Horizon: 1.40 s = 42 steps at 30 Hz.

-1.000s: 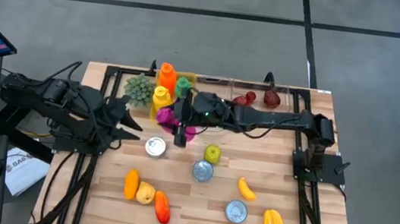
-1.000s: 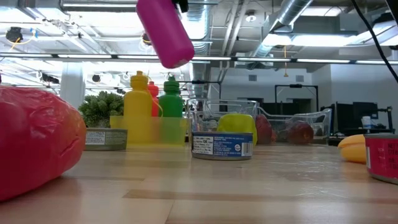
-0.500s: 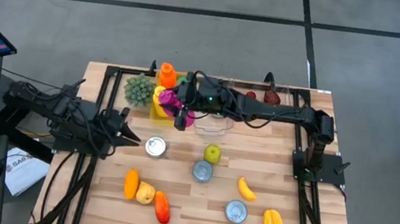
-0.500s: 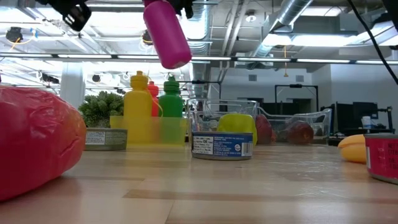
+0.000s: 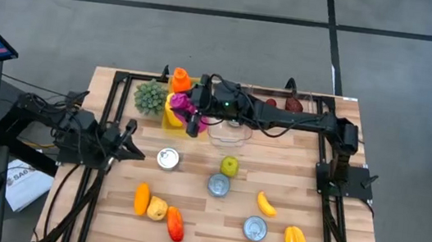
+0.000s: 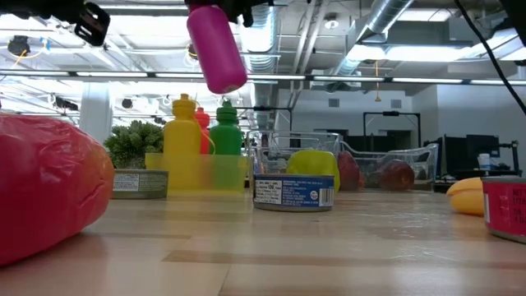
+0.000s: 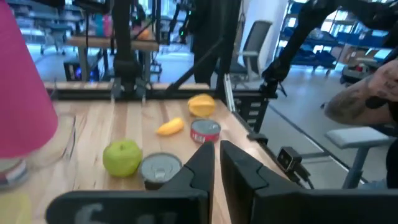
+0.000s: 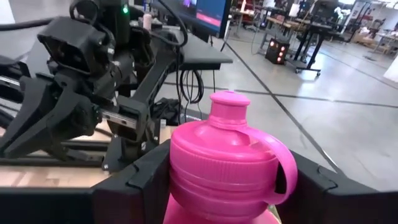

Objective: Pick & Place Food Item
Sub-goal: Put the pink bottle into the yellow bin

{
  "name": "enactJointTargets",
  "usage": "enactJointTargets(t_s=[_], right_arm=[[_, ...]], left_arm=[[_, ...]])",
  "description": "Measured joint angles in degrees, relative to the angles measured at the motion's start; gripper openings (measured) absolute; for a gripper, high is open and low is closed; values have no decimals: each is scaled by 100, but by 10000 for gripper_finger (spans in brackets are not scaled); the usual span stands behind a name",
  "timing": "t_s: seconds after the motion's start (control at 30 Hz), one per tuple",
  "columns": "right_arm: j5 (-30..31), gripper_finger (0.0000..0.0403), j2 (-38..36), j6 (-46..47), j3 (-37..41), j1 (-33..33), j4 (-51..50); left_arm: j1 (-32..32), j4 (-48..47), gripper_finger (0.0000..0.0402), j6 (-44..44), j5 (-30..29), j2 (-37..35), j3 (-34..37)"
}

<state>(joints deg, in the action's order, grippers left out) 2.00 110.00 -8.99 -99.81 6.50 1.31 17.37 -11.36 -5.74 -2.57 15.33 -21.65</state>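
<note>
A pink bottle hangs high over the table's far left part, close to the yellow bin of bottles. My right gripper holds it, the arm reaching in from the right. The low view shows the bottle tilted and well above the table top. My left gripper is shut and empty by the left edge, and its shut fingers show in the left wrist view. My right gripper pinches the pink bottle's ribbed body just below the shoulder between its two fingers. They come in about level from the table's right. The cap stands above the fingers. The bottle is lifted clear and tilted, its rounded bottom lowest.
The bin holds yellow, orange and green bottles, with a leafy green beside it. A clear container sits near the bottle. Cans, an apple, a banana and other fruit lie nearer.
My right gripper has carried the pink bottle toward the far edge and a little left, up beside the bin of bottles, still tilted and clear. My left gripper has sunk, drawn back toward the left edge and shut.
</note>
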Motion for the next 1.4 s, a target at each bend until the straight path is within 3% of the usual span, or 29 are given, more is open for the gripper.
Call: enactJointTargets(t_s=[0.27,1.1,1.4], right_arm=[[0,218,-2,-145,0,9,61],[0,216,-2,-38,-2,193,288],[-22,218,218,101,12,204,888]], left_arm=[[-2,-284,3,132,2,-347,-2],[-2,-434,2,203,-374,-297,-4],[-2,-673,2,186,-393,-297,-7]])
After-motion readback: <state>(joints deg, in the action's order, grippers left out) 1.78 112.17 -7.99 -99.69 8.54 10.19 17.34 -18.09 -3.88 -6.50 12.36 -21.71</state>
